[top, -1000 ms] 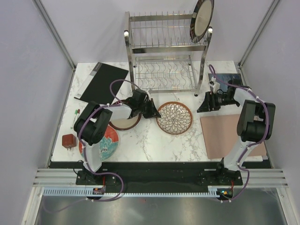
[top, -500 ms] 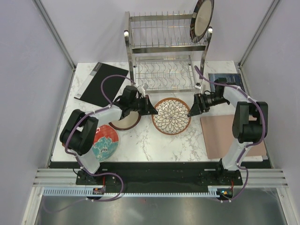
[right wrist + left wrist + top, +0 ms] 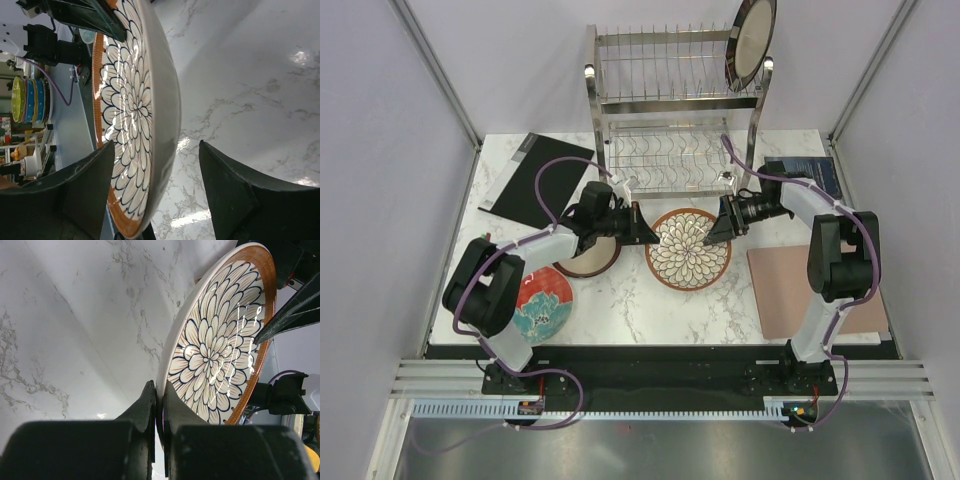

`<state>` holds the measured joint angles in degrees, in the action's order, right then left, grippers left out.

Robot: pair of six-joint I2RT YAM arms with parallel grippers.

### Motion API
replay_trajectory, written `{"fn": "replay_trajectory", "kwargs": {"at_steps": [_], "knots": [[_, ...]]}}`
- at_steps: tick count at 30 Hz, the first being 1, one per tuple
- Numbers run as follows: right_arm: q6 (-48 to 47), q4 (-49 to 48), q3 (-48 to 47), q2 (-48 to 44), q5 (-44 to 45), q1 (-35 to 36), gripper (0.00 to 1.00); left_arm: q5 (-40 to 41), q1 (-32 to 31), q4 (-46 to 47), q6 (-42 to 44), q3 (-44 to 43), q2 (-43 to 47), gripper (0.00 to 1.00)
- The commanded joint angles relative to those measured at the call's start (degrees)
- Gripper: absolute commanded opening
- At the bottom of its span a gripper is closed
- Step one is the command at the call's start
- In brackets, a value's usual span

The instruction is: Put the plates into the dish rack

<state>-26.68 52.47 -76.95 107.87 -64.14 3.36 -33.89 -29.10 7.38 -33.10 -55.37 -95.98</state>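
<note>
The brown plate with white petals is tilted above the marble table, its left rim raised. My left gripper is shut on that left rim. My right gripper is open with its jaws either side of the right rim, not closed on it. The dark-red-rimmed beige plate lies under my left arm. The red plate with teal flowers lies at the front left. The black-checked plate stands in the top tier of the dish rack.
A black mat lies at the back left. A tan board lies at the right, with a dark book behind it. A small red block is hidden under my left arm. The rack's lower tier holds nothing.
My right gripper has moved left to the petal plate's right rim. My left gripper has closed on the left rim and lifted it.
</note>
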Motion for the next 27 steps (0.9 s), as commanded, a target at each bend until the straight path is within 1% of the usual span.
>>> {"fn": "replay_trajectory", "kwargs": {"at_steps": [1,4,5,7,8,10,11,13,14,15,16,17,19,20,21,23,24,26,27], "knots": [[-0.48,-0.26,-2.07,-0.03,-4.07,1.3,0.72,-4.96,-0.6,7.21,0.14,-4.04,1.15,0.02],[-0.39,-0.17,-1.8,-0.03,-3.19,1.3,0.62,-4.52,-0.6,7.39,0.06,-4.04,0.89,0.02],[-0.31,-0.17,-1.72,-0.12,-3.1,1.39,0.54,-4.43,-0.6,7.39,-0.03,-3.95,0.89,0.02],[0.22,-0.17,-1.71,-0.21,-2.57,1.3,0.47,-3.73,-0.6,7.13,-0.03,-3.6,0.97,0.02],[0.4,-0.09,-1.8,-0.47,-2.31,1.3,0.39,-3.55,-0.6,7.13,-0.03,-3.43,1.15,0.02],[0.75,-0.17,-1.8,-1.09,-1.61,1.39,0.31,-2.85,-0.6,6.6,0.05,-3.34,1.33,0.02],[0.84,-0.17,-1.89,-1.87,-0.56,1.39,0.23,-2.76,-0.6,6.08,0.14,-3.25,1.59,0.02],[1.36,-0.08,-1.98,-2.58,0.32,1.48,0.17,-2.32,-0.43,5.46,0.67,-3.25,2.2,0.02],[1.71,-0.08,-2.15,-3.63,1.37,1.57,0.09,-2.23,-0.34,4.59,1.02,-3.34,2.38,0.02],[2.06,-0.08,-2.33,-4.25,1.99,1.57,0.05,-2.23,-0.34,3.79,1.37,-3.6,2.99,0.03],[2.5,-0.17,-2.5,-4.95,2.52,1.74,0.03,-2.23,-0.25,2.83,2.85,-3.77,3.43,0.07],[3.64,-0.17,-2.68,-6.78,3.31,1.92,0.0,-2.15,-0.08,1.77,3.91,-4.04,3.87,0.28],[4.87,-0.09,-2.94,-9.07,5.16,2.18,0.0,-0.75,0.19,-3.49,7.77,-4.83,6.06,0.51],[6.27,0.0,-3.03,-11.52,6.12,2.36,0.0,0.65,0.27,-6.12,9.79,-5.18,7.03,0.73],[6.81,0.0,-3.21,-12.68,7.35,2.53,0.0,4.67,0.45,-10.06,13.47,-5.1,8.43,0.83],[8.3,0.09,-3.73,-16.36,8.94,2.8,0.0,5.76,0.98,-13.16,18.14,-4.74,12.39,0.95],[9.61,0.44,-4.78,-17.6,9.47,2.97,0.0,7.42,1.85,-16.83,21.73,-4.92,13.53,0.98],[10.85,1.4,-7.06,-20.67,10.96,3.15,0.0,9.36,3.08,-18.71,24.3,-4.74,18.71,0.99],[12.51,1.76,-10.21,-21.82,11.4,3.15,0.0,11.11,4.22,-19.24,27.18,-4.22,20.82,0.99]]}}
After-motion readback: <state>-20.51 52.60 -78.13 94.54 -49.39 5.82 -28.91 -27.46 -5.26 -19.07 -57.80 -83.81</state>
